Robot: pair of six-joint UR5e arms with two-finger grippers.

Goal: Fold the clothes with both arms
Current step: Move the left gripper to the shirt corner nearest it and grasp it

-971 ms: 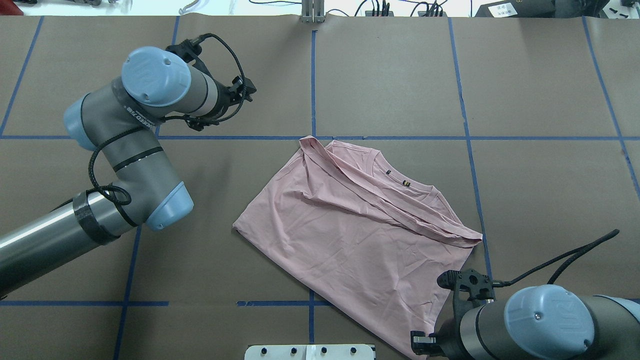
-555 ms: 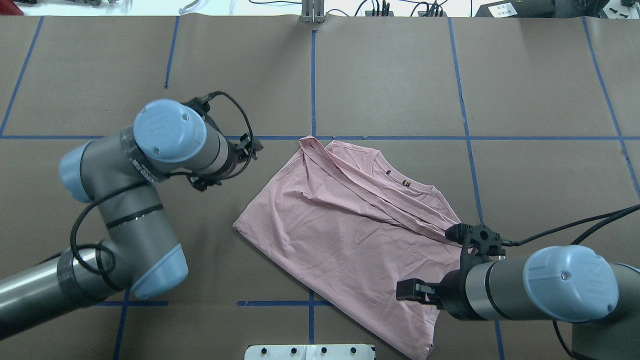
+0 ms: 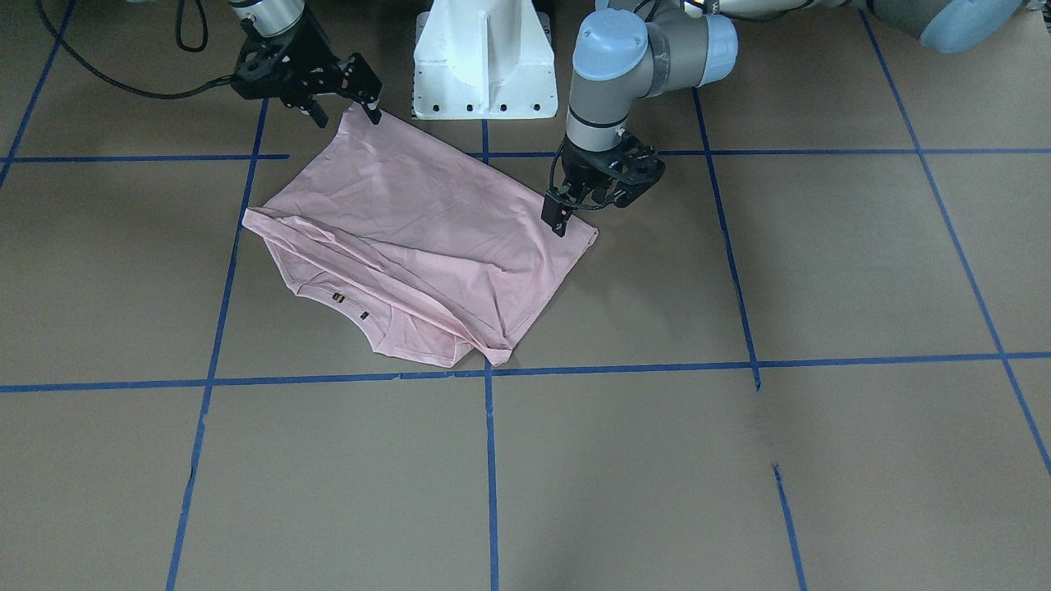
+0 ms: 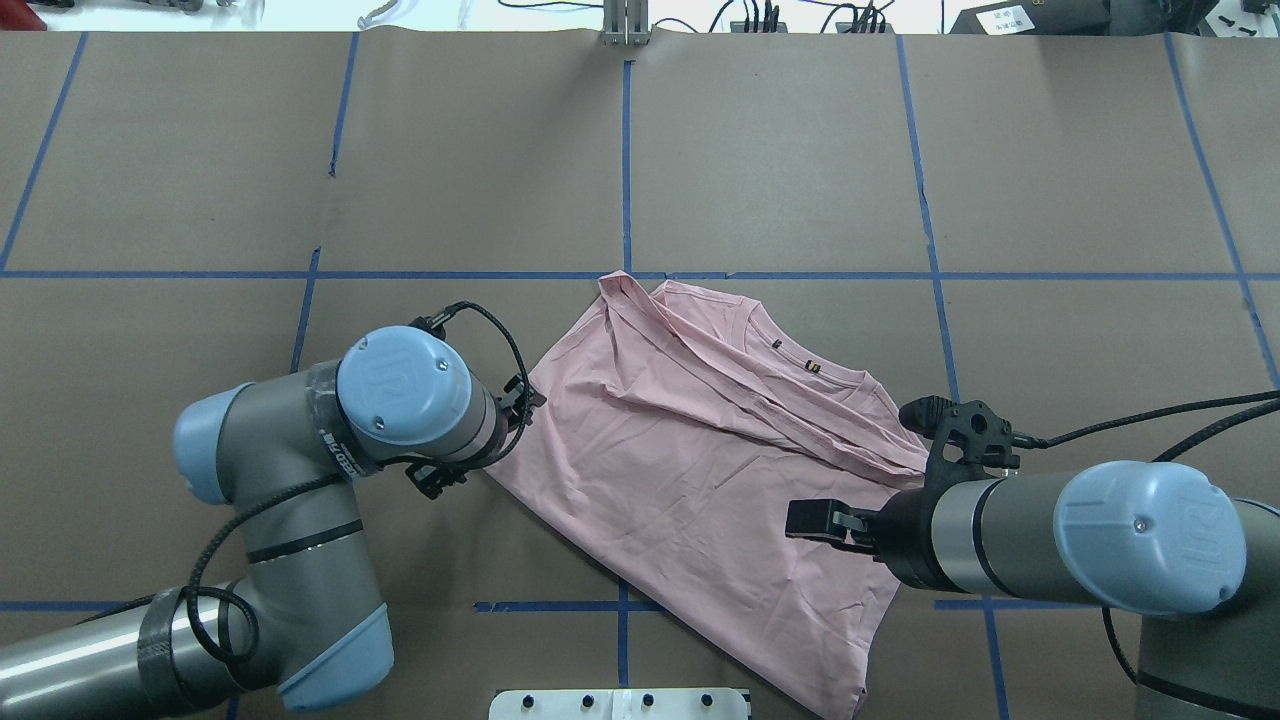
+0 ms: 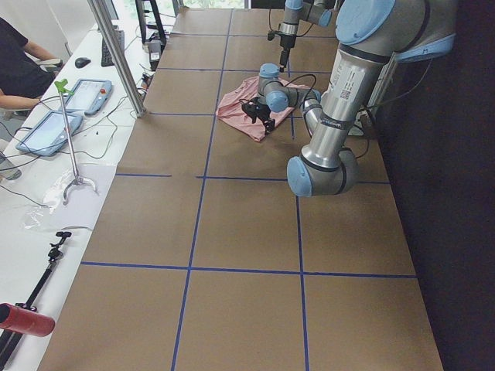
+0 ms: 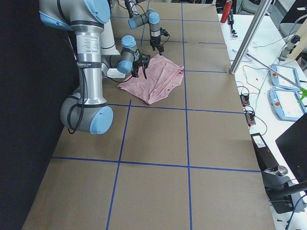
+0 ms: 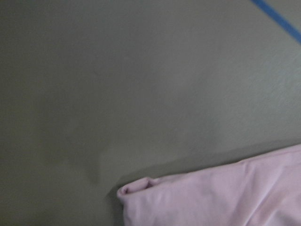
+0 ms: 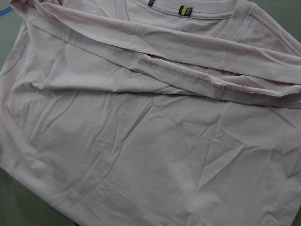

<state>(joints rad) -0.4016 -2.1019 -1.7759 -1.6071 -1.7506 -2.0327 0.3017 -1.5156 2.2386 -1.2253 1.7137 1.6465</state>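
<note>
T-shirt [image 4: 690,470] lies on table, one side folded over. Right gripper [image 3: 348,111] spread wide, empty, over the shirt's body; left gripper [image 3: 595,197] seemingly open, beside a hem corner. I lower both evenly and pinch all layers.

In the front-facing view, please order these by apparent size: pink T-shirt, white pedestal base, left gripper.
Largest: pink T-shirt.
Then white pedestal base, though the frame's top edge cuts it off.
Smallest: left gripper.

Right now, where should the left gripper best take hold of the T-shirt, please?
Probably the T-shirt's hem corner beside the left gripper, approached from above on the robot's left: it lies flat with free edges on two sides, and the jaws stand open near it.
</note>
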